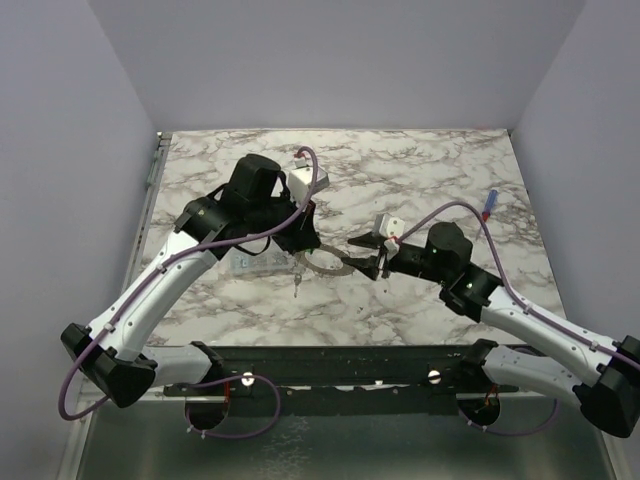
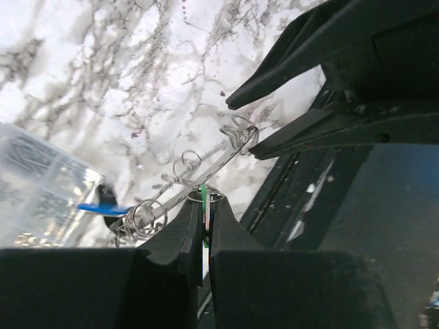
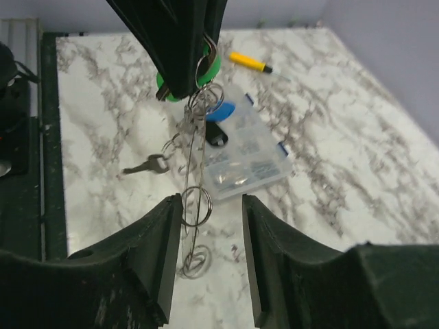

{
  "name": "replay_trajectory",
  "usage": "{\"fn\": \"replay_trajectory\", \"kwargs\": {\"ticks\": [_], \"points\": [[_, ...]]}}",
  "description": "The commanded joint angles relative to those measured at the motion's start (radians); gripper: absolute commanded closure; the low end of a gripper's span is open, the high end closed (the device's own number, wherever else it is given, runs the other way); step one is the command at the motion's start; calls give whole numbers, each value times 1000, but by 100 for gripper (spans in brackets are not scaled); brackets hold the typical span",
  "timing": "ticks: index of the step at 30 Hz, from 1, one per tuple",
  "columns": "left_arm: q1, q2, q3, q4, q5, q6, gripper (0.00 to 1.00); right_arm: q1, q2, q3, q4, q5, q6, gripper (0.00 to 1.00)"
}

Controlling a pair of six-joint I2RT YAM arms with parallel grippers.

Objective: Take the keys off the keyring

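Observation:
The keyring (image 3: 194, 154) is a thin metal loop hanging edge-on between my two grippers, also seen as keyring (image 2: 209, 161) and keyring (image 1: 328, 264). My left gripper (image 2: 205, 207) is shut on the green-headed key (image 2: 203, 192), which shows at the top as green key (image 3: 213, 68). A blue-headed key (image 3: 221, 111) and a plain silver key (image 3: 144, 164) dangle from the keyring. My right gripper (image 3: 209, 212) is open around the keyring's lower end. A small split ring (image 3: 197, 205) lies against its left finger, unclamped.
A clear compartment box (image 3: 254, 154) lies on the marble table to the left of the keyring, also box (image 1: 260, 263). A yellow marker (image 3: 250, 63) lies farther back. A blue-and-red pen (image 1: 490, 205) rests at the right. The black base rail (image 1: 330, 365) runs along the near edge.

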Motion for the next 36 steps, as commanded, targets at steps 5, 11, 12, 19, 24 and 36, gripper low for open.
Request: {"fn": "replay_trajectory", "kwargs": {"ticks": [5,11,12,19,24,36], "points": [[-39,69,169,-167,-128,347,100,-31,53,324,-530,-6,133,51],[-41,154,257,-273,-186,388,100,-171,104,431,-702,-156,97,47],[-42,168,277,-295,-203,389,100,-210,128,454,-742,-200,91,47],[-44,249,323,-356,-233,256,100,-276,189,507,-814,-315,65,48],[-16,277,310,-346,-118,108,100,-276,145,376,-647,-350,108,50],[130,376,242,-295,266,-127,100,-274,198,319,-446,-422,164,57]]}}
